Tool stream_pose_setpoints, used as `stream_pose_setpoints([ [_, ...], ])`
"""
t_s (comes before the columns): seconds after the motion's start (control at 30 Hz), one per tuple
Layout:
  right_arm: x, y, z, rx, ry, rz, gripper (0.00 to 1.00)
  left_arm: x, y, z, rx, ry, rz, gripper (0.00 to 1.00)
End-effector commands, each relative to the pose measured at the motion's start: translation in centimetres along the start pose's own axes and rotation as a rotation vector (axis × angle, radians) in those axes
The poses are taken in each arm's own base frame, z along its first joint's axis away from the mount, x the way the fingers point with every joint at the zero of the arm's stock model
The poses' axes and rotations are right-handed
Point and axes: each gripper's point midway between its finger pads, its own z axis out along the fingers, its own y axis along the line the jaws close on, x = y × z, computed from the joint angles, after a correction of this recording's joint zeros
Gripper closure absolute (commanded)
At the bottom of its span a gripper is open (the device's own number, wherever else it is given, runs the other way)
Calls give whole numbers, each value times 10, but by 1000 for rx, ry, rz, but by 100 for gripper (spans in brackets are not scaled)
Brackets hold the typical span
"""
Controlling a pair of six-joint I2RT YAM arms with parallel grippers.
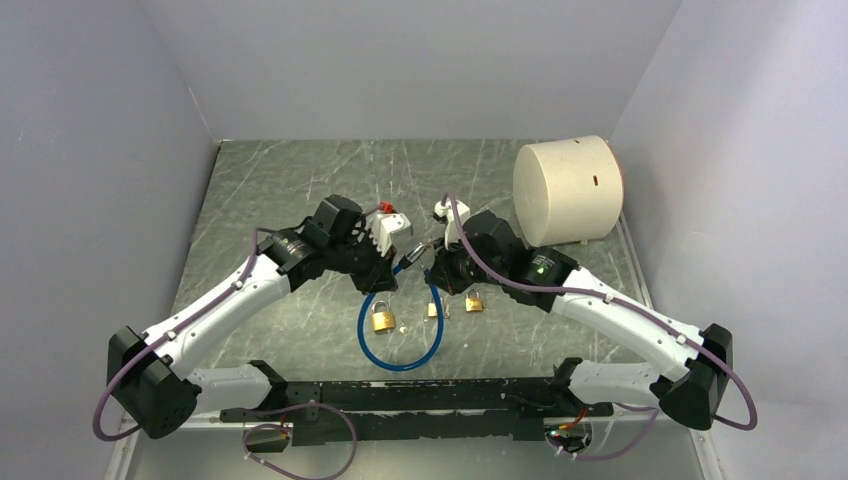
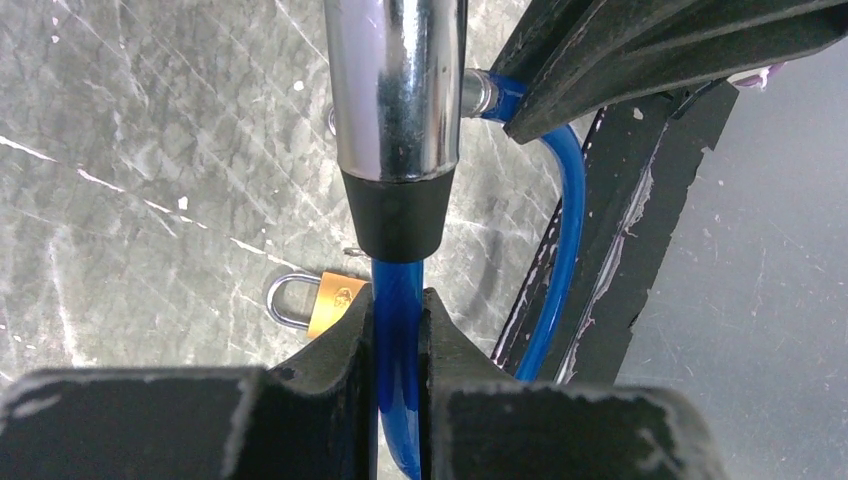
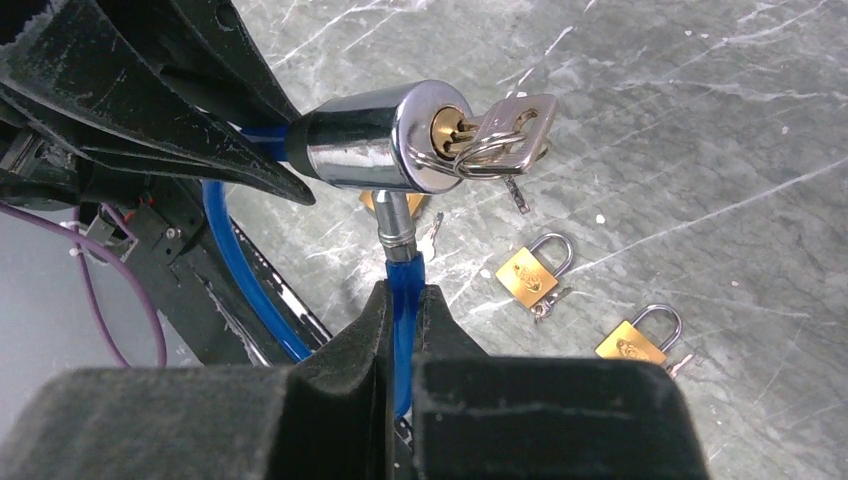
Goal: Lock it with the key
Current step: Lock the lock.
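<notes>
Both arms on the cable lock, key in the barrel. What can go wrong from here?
1. The left fingers and right fingers are both shut on the blue cable, so neither is free for the key. Letting go of one side may let the barrel swing or the metal tip slip out.
2. The cable bends, so the barrel may twist instead of the key turning.
3. Padlocks lie close below; a dropped cable could knock them.
</notes>
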Motion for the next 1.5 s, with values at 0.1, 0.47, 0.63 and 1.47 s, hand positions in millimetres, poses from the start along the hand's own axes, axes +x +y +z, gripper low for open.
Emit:
stream_pose_setpoints([
  [0.1, -64, 20, -14, -48, -189, -15, 100, 2, -4, -8, 6, 48, 70, 97],
  [0.47, -55, 19, -7, -34, -158, -19, 100, -14, -12, -16, 31, 7, 90, 97],
  [0.63, -64, 16, -17, -18, -227, -12, 100, -1, 1, -14, -43, 39, 75, 97],
  [1.47, -56, 29, -4, -57, -244, -111, 100, -28, -31, -21, 55, -102, 25, 92],
])
